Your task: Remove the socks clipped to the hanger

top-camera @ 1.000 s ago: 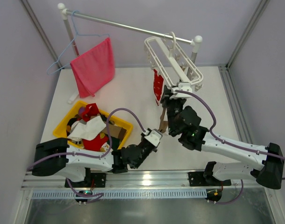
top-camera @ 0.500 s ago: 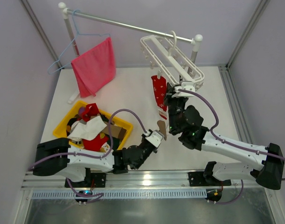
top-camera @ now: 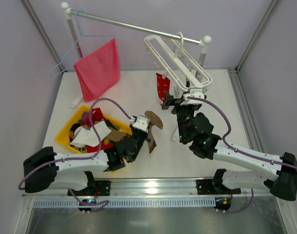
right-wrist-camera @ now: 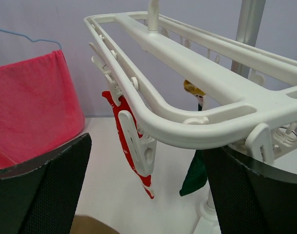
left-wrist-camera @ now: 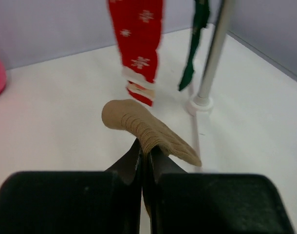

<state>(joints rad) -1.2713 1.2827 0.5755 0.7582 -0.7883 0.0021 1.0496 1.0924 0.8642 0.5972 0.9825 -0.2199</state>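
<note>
You have a white table [top-camera: 139, 92] closed in by plain pale-lilac walls [top-camera: 153, 12], with slanting grey metal uprights [top-camera: 255, 35] running up at the back corners. Across the far side stands a silver clothes rail [top-camera: 124, 24] on white posts with round knobs, and along your near edge lie an aluminium extrusion [top-camera: 153, 187] and a dull metal sheet [top-camera: 153, 219]. The light falls soft and even, with only faint shadows.

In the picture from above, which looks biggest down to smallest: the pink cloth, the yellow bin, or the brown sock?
Yellow bin and pink cloth: the bin is clearly bigger, even partly covered.
Brown sock, in the left gripper: clearly smallest.
</note>
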